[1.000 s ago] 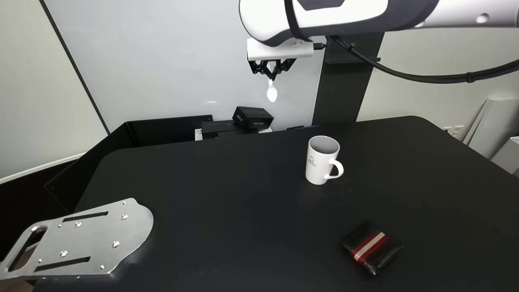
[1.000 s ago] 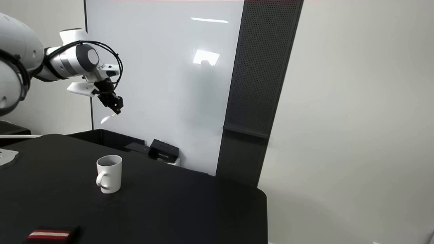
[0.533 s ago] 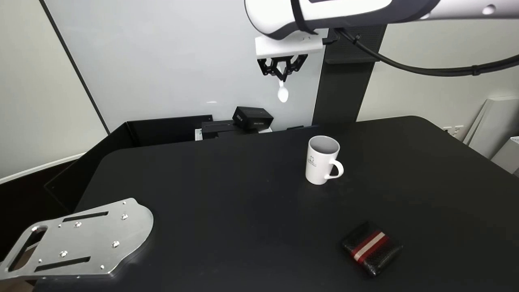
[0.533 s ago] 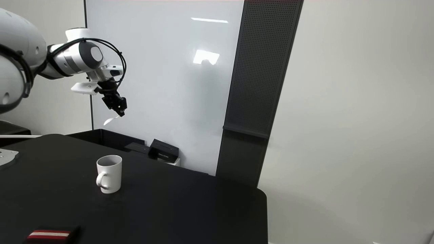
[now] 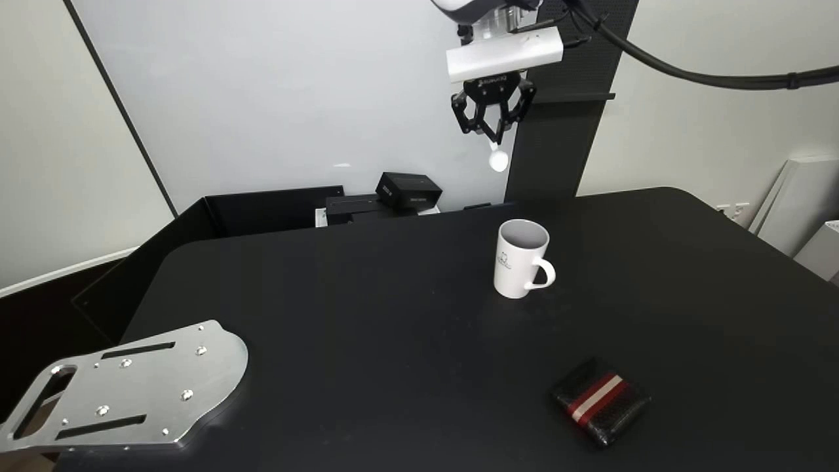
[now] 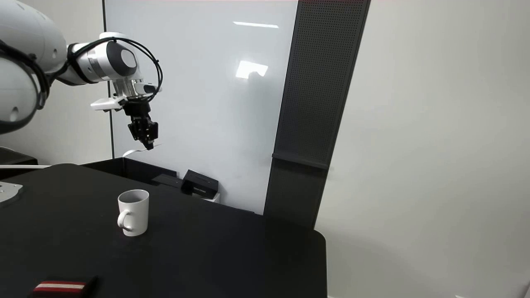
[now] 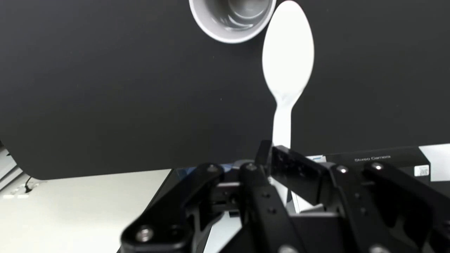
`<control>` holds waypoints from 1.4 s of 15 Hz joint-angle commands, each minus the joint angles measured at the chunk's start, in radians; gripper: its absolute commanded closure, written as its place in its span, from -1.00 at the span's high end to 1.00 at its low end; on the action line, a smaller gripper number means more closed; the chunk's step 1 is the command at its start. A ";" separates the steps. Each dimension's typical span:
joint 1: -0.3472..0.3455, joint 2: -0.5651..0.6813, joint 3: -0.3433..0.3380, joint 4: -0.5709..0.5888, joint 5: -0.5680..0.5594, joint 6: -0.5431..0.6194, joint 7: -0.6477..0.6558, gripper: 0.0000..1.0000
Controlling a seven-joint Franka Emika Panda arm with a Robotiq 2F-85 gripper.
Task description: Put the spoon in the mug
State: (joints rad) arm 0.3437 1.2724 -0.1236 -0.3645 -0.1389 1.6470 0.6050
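The white mug stands upright on the black table, its handle to the right there; it also shows in an exterior view. In the wrist view its rim is at the top edge, partly cut off. My gripper is shut on the handle of the white spoon, in the air above and behind the mug. In an exterior view the gripper points down and the spoon lies nearly level. In the wrist view the spoon's bowl points up, beside the mug's rim; the fingertips hide part of its handle.
A black wallet-like thing with a red and white stripe lies at the table's front right. A silver metal plate is at the left. Black boxes stand behind the table's back edge. A whiteboard wall is behind.
My gripper has moved right with the spoon in both exterior views and turned to point more straight down. The spoon has become more level. The mug has not moved.
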 commanded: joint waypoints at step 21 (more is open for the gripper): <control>-0.266 0.023 0.242 -0.031 0.425 -0.443 0.081 -0.96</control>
State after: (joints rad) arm 0.0946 1.2934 0.0897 -0.3788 0.2391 1.1966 0.6223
